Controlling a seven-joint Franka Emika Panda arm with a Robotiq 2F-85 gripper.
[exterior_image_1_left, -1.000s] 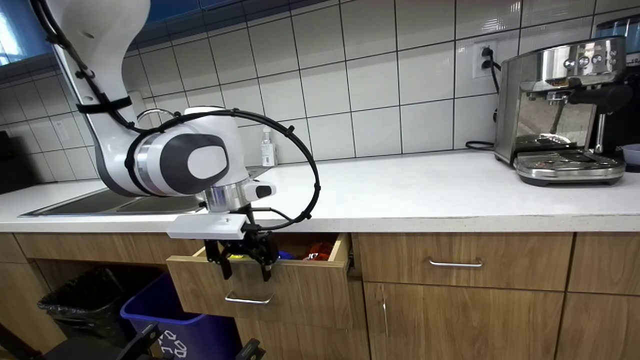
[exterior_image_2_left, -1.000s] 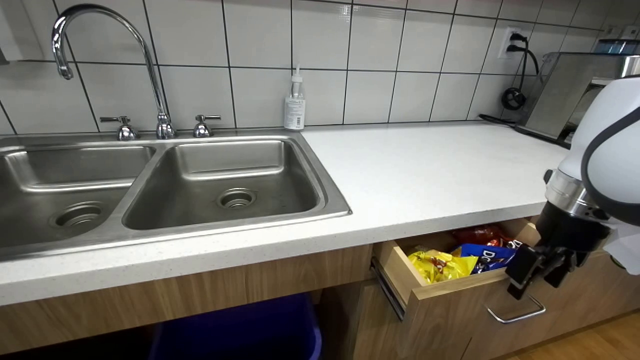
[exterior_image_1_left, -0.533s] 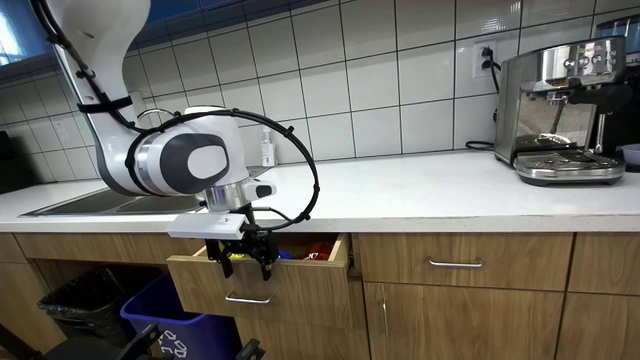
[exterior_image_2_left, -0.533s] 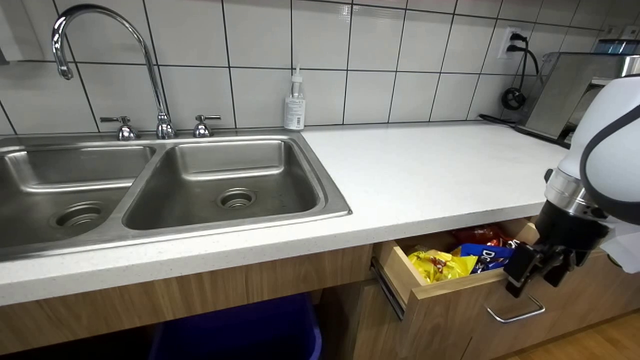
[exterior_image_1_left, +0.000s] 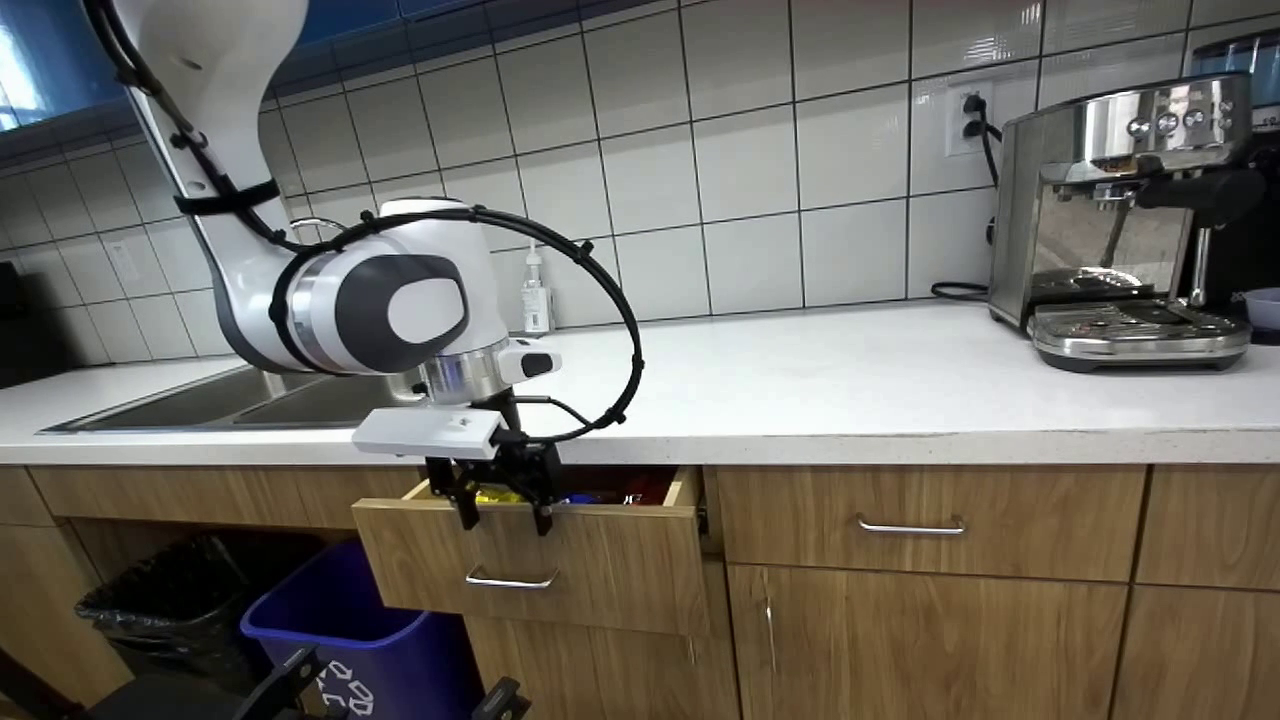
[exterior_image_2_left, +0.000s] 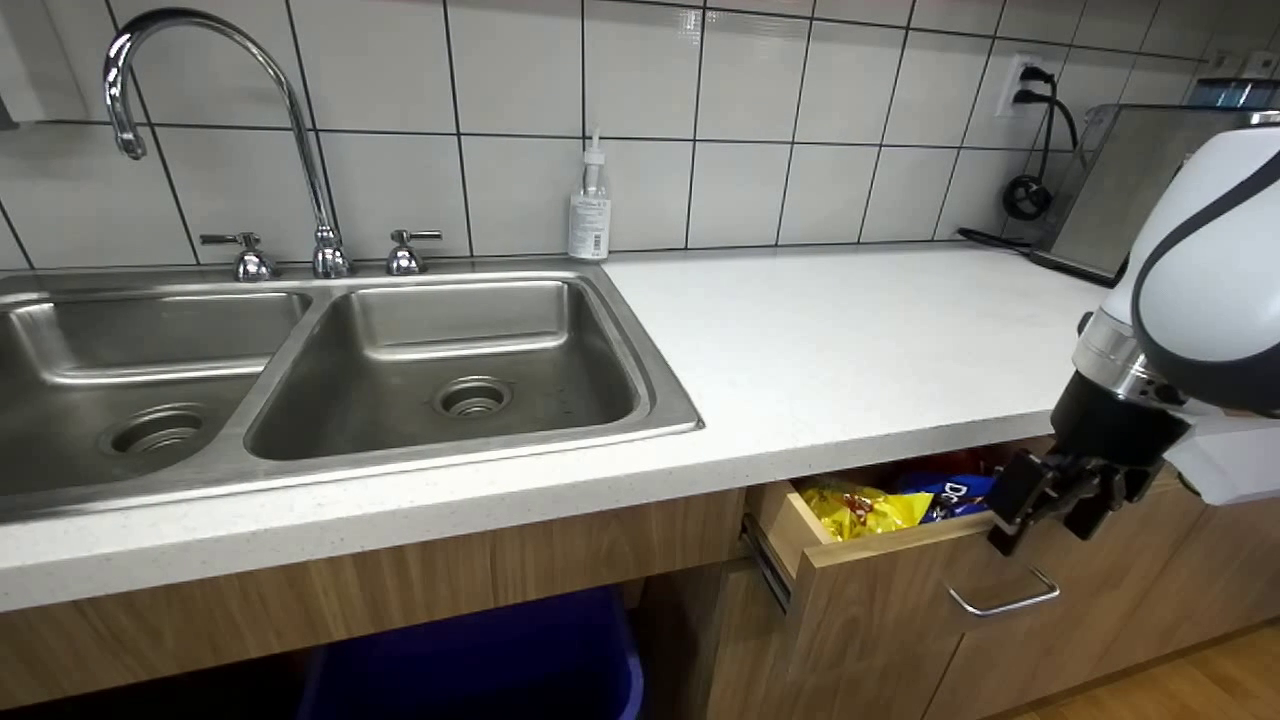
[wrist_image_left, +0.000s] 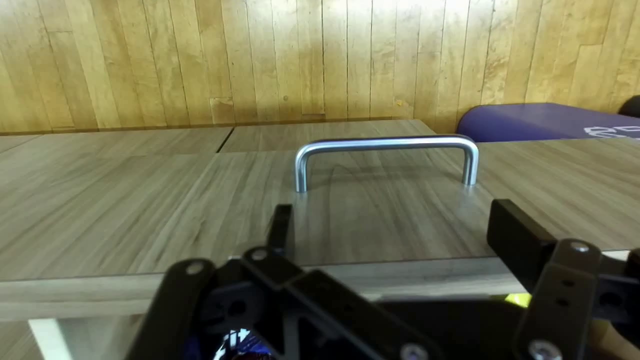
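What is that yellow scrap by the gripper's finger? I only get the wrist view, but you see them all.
Observer: An exterior view shows it's a yellow bag, lying in the open drawer.
Operator: Got it. How low am I?
Observer: In an exterior view, the gripper hangs with its fingertips lower than the counter.
Operator: Anything standing up there?
Observer: Yes, a silver coffee machine; your wrist view shows none of it.
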